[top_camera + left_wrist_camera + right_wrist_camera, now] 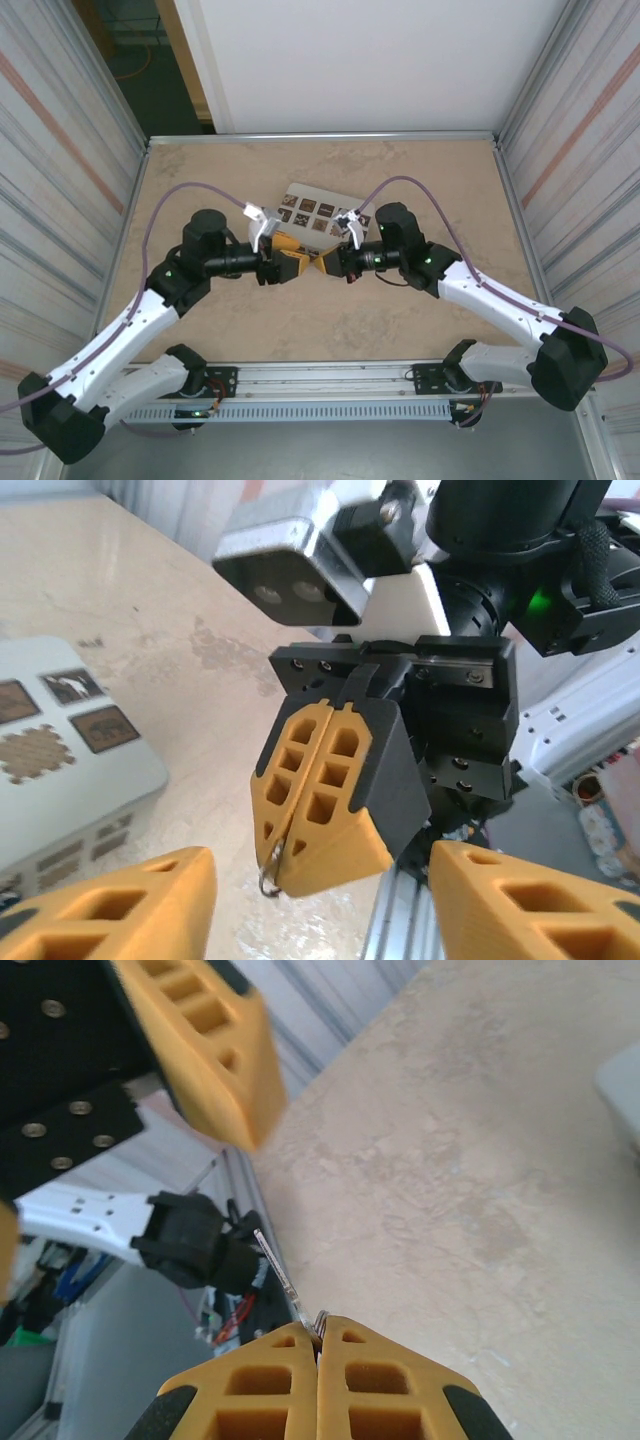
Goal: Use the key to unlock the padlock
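My right gripper (318,1335) is shut on the key (285,1280), a slim metal sliver that sticks out past the fingertips, with a small ring at its base. In the left wrist view that same right gripper (285,865) points at the camera, and a bit of wire ring (270,882) hangs from its closed tips. My left gripper (320,880) is open, its orange fingers (150,900) spread wide on either side of the right gripper's tips, holding nothing. From above, the left gripper (290,264) and right gripper (327,264) meet tip to tip at mid-table. The padlock is out of view.
A white box with brown square tiles (315,212) lies just behind the two grippers and shows at the left of the left wrist view (60,780). Metal rails (320,138) edge the beige table (320,320), and panel walls stand on both sides.
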